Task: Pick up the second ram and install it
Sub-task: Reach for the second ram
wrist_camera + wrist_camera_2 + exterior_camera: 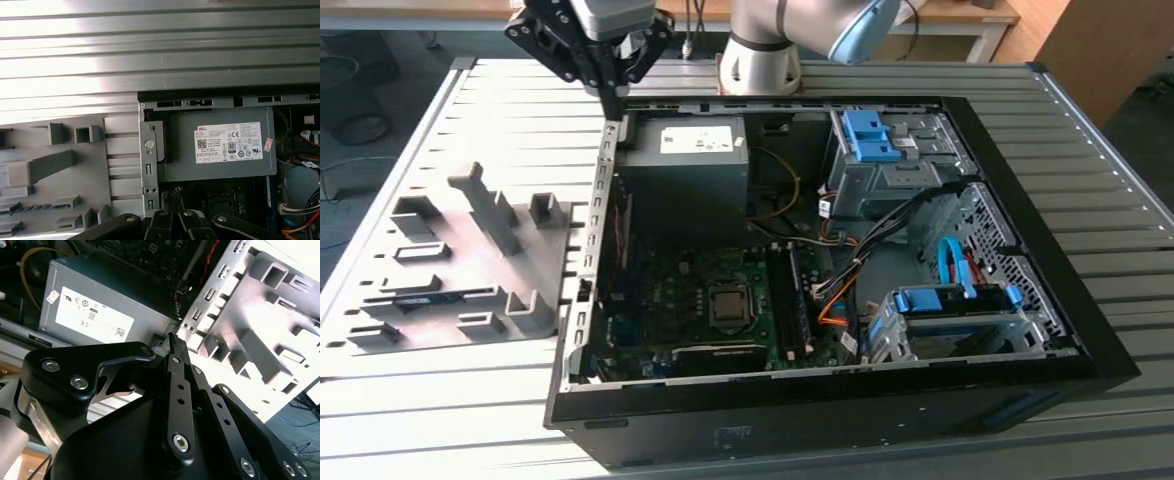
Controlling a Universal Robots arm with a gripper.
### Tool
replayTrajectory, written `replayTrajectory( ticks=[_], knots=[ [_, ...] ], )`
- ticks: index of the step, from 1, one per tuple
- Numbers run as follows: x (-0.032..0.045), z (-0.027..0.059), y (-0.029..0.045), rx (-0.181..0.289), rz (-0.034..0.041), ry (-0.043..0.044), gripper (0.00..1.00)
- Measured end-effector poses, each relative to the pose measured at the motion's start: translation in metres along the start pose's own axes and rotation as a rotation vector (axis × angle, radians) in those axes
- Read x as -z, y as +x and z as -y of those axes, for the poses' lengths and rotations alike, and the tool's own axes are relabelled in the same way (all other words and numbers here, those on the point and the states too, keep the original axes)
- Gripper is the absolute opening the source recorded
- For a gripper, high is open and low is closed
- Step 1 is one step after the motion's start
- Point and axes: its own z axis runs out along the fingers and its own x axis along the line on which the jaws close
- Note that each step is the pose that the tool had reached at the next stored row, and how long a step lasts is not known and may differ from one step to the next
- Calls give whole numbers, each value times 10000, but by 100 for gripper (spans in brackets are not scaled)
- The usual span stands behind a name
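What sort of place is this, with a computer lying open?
Probably a robotics lab or workshop: an opened black computer case lies on a ribbed metal table, beside a grey plastic holder tray, with a black robot gripper above its corner.

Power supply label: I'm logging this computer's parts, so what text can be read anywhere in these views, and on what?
White label on the power supply: small print and marks, too small to read reliably.
Small sticker beside it: blurred, unreadable.
Pale sticker on the case's outer wall: unreadable.
Nothing can be quoted with confidence.
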Motion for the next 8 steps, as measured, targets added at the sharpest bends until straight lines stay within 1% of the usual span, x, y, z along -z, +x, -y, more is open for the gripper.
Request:
replayTrajectory(
  ticks=[8],
  knots=[
    [3,10,139,0,-1,1,10]
  ],
)
